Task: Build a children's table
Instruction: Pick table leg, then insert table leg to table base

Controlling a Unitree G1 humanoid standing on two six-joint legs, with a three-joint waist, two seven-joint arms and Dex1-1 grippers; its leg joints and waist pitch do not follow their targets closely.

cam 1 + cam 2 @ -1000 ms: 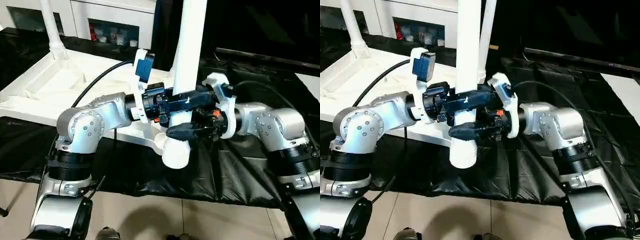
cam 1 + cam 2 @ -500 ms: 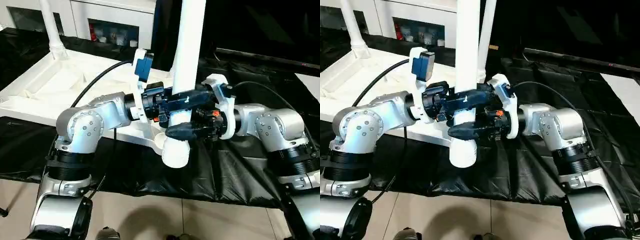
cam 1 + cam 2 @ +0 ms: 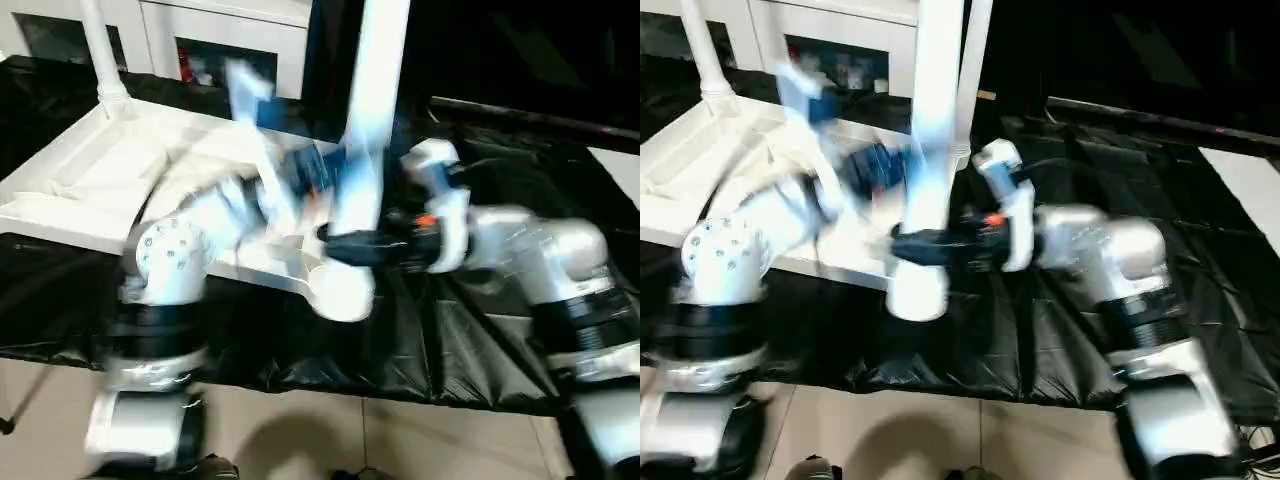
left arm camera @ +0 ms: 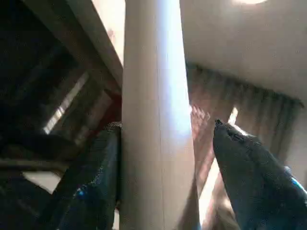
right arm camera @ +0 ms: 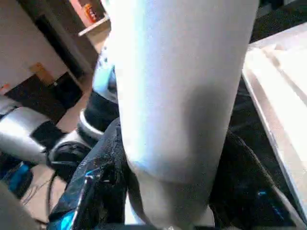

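While black sheeting [image 3: 470,360] drapes the work table: right gripper [image 3: 350,245] clamped on upright leg [image 3: 372,100], left gripper [image 4: 163,191] parted.

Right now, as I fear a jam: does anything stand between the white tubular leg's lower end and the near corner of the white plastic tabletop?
Nothing visible does. The white tubular leg stands in the right gripper, its lower end at the near corner of the white plastic tabletop; the socket itself is hidden.
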